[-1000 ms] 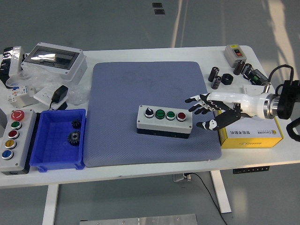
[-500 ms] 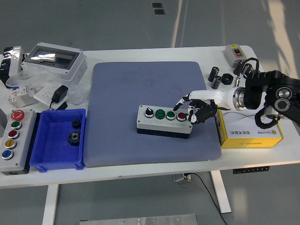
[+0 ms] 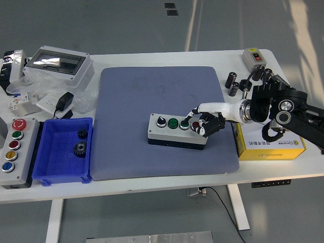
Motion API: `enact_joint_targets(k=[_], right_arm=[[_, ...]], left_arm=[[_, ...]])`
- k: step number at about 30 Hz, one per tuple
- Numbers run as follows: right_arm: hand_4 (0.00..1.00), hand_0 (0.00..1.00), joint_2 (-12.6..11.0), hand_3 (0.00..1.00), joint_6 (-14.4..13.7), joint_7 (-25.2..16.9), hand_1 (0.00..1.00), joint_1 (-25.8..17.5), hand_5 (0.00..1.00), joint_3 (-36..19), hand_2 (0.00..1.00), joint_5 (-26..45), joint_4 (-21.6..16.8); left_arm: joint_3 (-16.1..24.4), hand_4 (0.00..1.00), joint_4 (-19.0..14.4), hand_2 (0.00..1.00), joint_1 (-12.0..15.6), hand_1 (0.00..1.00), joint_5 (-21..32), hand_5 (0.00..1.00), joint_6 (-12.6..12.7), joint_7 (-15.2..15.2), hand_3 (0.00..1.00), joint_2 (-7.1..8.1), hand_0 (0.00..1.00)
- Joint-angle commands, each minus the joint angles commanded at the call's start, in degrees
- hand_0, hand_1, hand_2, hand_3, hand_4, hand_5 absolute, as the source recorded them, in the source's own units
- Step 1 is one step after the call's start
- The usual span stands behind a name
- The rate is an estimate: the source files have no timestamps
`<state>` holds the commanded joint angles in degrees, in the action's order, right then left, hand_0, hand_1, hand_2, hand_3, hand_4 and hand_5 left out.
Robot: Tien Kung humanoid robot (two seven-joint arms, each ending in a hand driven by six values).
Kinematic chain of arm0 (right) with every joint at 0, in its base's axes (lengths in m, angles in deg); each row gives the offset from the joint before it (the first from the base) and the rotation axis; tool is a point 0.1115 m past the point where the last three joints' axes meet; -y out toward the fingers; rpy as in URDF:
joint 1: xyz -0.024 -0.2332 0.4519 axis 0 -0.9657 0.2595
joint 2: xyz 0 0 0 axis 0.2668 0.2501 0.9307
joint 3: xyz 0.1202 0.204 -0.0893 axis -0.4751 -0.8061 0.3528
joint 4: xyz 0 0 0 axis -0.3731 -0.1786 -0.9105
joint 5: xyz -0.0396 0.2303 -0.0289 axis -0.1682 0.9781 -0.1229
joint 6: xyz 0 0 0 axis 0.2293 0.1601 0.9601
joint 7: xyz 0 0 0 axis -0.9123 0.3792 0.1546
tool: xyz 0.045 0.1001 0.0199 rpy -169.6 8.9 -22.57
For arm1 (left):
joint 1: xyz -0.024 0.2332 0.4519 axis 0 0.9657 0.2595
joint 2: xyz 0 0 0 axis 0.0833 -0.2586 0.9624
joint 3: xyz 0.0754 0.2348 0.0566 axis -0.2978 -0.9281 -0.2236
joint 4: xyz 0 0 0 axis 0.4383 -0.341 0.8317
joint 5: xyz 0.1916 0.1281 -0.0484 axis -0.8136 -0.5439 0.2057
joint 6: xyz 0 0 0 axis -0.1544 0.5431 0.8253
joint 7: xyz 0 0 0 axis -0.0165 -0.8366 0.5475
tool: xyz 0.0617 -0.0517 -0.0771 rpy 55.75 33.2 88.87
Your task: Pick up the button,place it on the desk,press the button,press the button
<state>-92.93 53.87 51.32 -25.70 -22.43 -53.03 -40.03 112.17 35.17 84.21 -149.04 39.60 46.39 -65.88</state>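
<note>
A grey button box (image 3: 176, 131) lies on the blue-grey mat (image 3: 162, 101) at mid-right. Its top carries a black selector knob, two green buttons and a red button (image 3: 195, 124) at its right end. My right hand (image 3: 202, 120) comes in from the right and sits over that right end. Most fingers are curled, with one white finger stretched out above the red button and the green one beside it. Whether the fingertip touches a button cannot be told. The hand holds nothing. My left arm does not show.
A yellow box (image 3: 271, 144) lies under my right forearm at the mat's right edge. Black cylinders (image 3: 233, 83) and a small switch box (image 3: 253, 56) stand behind it. A blue bin (image 3: 66, 152) with gears, a second button panel (image 3: 14, 147) and a clear-lidded enclosure (image 3: 58, 63) fill the left side.
My right hand moved left from beside the box onto its right end. Its spread fingers curled in, leaving one finger extended over the buttons.
</note>
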Motion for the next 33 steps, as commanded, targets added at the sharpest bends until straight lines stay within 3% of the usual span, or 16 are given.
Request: enact_joint_targets(k=[10, 18, 21, 27, 31, 32, 33], right_arm=[[0.217, 0.022, 0.18, 0.810, -1.42, -1.73, 0.092, -0.34, 0.036, -0.07, 0.191, -0.03, 0.12], [0.224, 0.022, -2.48, 0.804, 4.56, -1.84, 0.089, -2.75, 0.036, -9.67, 0.191, 5.00, -6.05], [0.232, 0.022, -2.49, 0.803, 4.19, -1.40, 0.088, -5.37, 0.034, -13.87, 0.190, 2.17, -6.67], [0.250, 0.023, 3.17, 0.782, -4.38, -6.19, 0.086, -14.30, 0.037, -25.66, 0.190, -9.26, -6.68], [0.250, 0.023, 8.63, 0.782, -13.15, -13.76, 0.086, -21.41, 0.037, -34.02, 0.190, -16.00, -6.34], [0.289, 0.008, 10.05, 0.785, -15.56, -16.13, 0.082, -23.24, 0.133, -36.02, 0.195, -16.01, -6.09], [0.289, 0.008, 11.57, 0.785, -17.96, -18.51, 0.082, -25.08, 0.133, -37.94, 0.195, -15.15, -5.77]], left_arm=[[-0.51, 0.596, 0.00, 0.532, 0.04, 0.579, 0.50, 0.199, -0.12, 0.35, 0.589, -0.07, 0.620], [-0.80, 0.597, 0.00, 0.532, 0.53, 0.579, 0.93, 0.200, -0.01, 0.34, 0.589, -0.49, 0.619], [-0.79, 0.599, 0.00, 0.532, 0.63, 0.579, 0.96, 0.201, 0.04, 0.41, 0.590, -0.67, 0.618], [-0.87, 0.600, 0.00, 0.531, 0.98, 0.578, 0.90, 0.199, 0.04, 0.60, 0.590, -1.67, 0.618], [-1.01, 0.600, 0.00, 0.531, 1.44, 0.578, 0.80, 0.199, -0.07, 0.59, 0.590, -2.43, 0.618], [-0.87, 0.601, 0.00, 0.530, 1.50, 0.578, 0.57, 0.200, -0.08, 0.58, 0.590, -2.49, 0.618], [-0.74, 0.601, 0.00, 0.530, 1.54, 0.578, 0.37, 0.200, -0.10, 0.60, 0.590, -2.49, 0.618]])
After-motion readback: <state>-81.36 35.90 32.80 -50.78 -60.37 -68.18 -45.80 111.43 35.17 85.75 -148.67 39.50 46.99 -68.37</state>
